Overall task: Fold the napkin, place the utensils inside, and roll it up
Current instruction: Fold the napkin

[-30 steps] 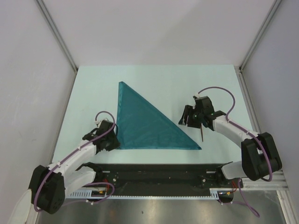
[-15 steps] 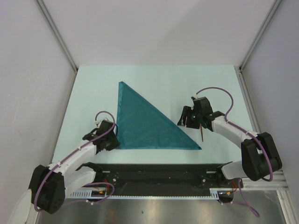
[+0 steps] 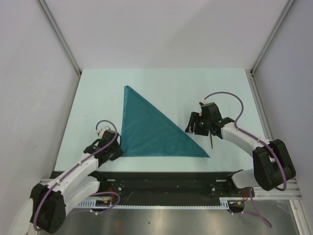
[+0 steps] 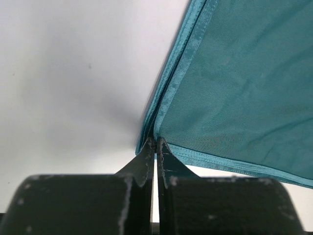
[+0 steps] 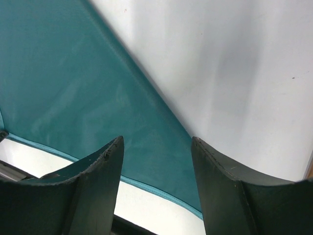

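Note:
The teal napkin [image 3: 146, 129] lies folded into a triangle on the pale table, its long edge running from far left to near right. My left gripper [image 3: 116, 151] is at its near-left corner, and in the left wrist view the jaws [image 4: 155, 143] are shut with the hemmed corner of the napkin [image 4: 234, 88] pinched at their tips. My right gripper [image 3: 193, 126] hovers open just right of the long edge; the right wrist view shows the napkin [image 5: 73, 88] below the spread gripper [image 5: 156, 147]. Only the spoon's thin dark handle [image 3: 211, 140] shows; its bowl is hidden under the right wrist.
Grey walls close in the table [image 3: 161, 81] on the left, back and right. A black rail [image 3: 161, 183] with the arm bases runs along the near edge, close in front of the napkin's near hem.
The left gripper has closed on the napkin's near-left corner and drawn back slightly toward the near left, tugging the cloth a little that way. The right arm has barely moved.

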Motion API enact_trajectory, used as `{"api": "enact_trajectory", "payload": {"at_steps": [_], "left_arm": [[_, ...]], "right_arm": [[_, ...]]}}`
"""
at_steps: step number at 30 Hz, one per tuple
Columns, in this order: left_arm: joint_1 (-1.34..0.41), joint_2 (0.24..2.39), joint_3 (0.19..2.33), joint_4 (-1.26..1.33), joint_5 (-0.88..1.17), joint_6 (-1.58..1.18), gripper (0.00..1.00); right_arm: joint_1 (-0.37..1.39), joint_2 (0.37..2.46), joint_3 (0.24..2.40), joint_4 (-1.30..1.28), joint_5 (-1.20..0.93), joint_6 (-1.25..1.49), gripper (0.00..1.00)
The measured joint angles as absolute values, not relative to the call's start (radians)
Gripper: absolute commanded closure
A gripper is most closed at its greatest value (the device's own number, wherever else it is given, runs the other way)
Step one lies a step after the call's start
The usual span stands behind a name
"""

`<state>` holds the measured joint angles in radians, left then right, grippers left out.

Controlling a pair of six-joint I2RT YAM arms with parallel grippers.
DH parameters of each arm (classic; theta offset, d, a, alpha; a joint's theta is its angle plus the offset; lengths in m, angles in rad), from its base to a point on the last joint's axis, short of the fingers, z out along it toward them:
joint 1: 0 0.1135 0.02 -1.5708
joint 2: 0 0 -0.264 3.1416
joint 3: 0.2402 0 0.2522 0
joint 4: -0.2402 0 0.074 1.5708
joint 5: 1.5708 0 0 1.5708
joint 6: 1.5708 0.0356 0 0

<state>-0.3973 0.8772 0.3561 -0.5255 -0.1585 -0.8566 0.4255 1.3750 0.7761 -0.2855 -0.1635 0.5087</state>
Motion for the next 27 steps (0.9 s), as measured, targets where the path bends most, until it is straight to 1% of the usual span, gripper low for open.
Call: {"api": "enact_trajectory", "payload": {"at_steps": [7,27], "left_arm": [[-0.397,0.787,0.331,-0.567,-0.183,-0.892,1.00],[-0.398,0.659,0.302,-0.643,-0.208,-0.978,1.00]], "right_arm": [[0.442,1.375,0.773,-0.286,-0.162,0.520,0.37],[0.457,1.377,0.773,-0.286,-0.150,0.523,0.37]]}}
